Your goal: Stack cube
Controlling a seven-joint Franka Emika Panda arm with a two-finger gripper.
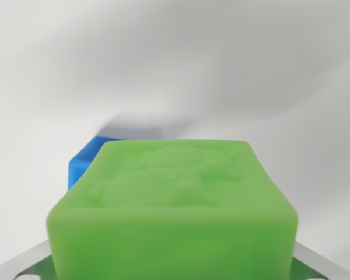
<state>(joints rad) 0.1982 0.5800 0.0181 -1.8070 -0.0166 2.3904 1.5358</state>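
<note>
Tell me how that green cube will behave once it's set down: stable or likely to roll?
The green cube has flat faces and squared edges, so it should probably sit without rolling. Its smooth, waxy-looking surface may be slippery. Only a sliver of the blue cube shows, so alignment can't be judged.

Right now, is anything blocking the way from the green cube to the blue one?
Nothing visible does. The green cube fills the foreground, the blue cube peeks out behind its left edge, and only bare white surface surrounds them.

Green cube [172, 216] (embossed top) before blue cube [84, 163]
</note>
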